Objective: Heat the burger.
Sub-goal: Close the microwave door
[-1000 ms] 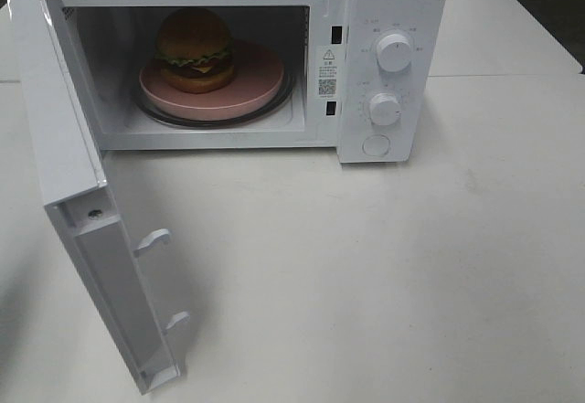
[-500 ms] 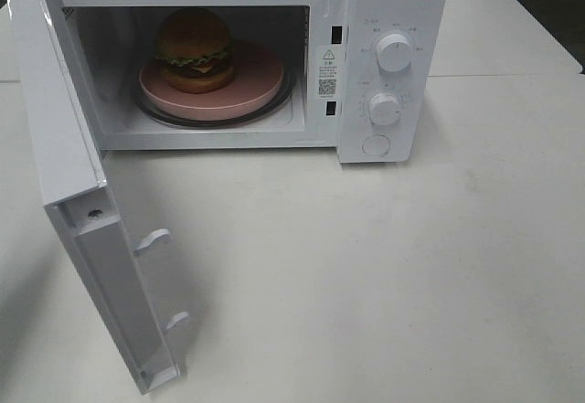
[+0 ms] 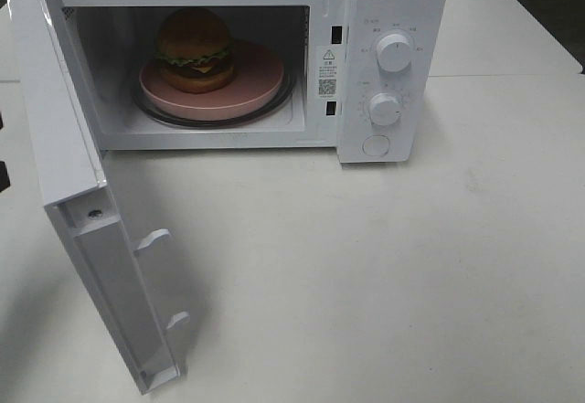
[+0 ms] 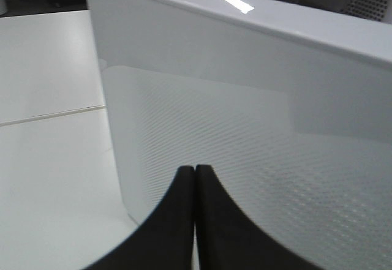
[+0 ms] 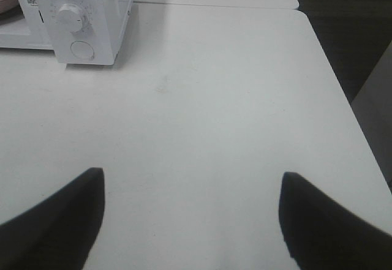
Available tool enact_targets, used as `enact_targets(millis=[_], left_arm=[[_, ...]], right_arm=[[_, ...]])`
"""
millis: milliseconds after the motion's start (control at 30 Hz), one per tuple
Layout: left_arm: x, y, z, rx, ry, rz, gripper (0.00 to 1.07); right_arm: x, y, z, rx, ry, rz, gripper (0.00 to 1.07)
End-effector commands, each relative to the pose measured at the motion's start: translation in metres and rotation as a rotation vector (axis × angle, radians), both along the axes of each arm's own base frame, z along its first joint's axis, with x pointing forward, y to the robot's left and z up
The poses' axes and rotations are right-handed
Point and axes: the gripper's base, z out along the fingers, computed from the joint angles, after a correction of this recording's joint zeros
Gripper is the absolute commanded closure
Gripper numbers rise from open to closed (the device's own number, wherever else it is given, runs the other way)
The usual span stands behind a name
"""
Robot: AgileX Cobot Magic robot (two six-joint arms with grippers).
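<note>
Over the last second almost nothing has moved. The one change we see is at the left border of the high view, where two small dark slivers (image 3: 3, 175) have appeared behind the open door; we take them for part of the left arm. The small round burger (image 3: 194, 48), with its glossy brown bun, green lettuce and yellow cheese, sits where it was, on the flat round pink plate (image 3: 260, 79) inside the boxy white microwave (image 3: 393, 1). The white hinged door (image 3: 55, 120) has stayed swung wide open.

The left end effector (image 4: 195, 178) is closed, its black fingertips pressed together on nothing, and it is just beside the door's outer face (image 4: 245, 129). We cannot tell if it touches the door. The right end effector (image 5: 193, 178) hangs open and empty over the pale counter (image 3: 384, 275), well apart from the microwave.

For the task, we judge that loading is done and that closing the door comes next, probably by a push from the left arm. Setting the dials would follow.

By count we find:
- one burger, one plate, one microwave and one door
- two hooked latches on the door, an upper (image 3: 153, 238) and a lower (image 3: 176, 319)
- two round white knobs, an upper (image 3: 394, 52) and a lower (image 3: 385, 109)
- one round button (image 3: 376, 145) under the knobs
- two end effectors
</note>
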Motion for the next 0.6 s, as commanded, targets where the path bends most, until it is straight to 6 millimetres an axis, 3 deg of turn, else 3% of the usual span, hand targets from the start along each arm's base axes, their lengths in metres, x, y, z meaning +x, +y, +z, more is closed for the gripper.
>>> enact_targets(millis=[33,600], left_arm=[[0.003,-0.009,0.003,-0.023,-0.039,-0.046,1.07],[0.019,-0.055,-0.002,-0.084,-0.02,-0.186,1.07]], right_arm=[[-0.003,0.0,0.0,-0.003,-0.035,0.002,0.31],[-0.003,0.0,0.0,-0.003,-0.035,0.002,0.31]])
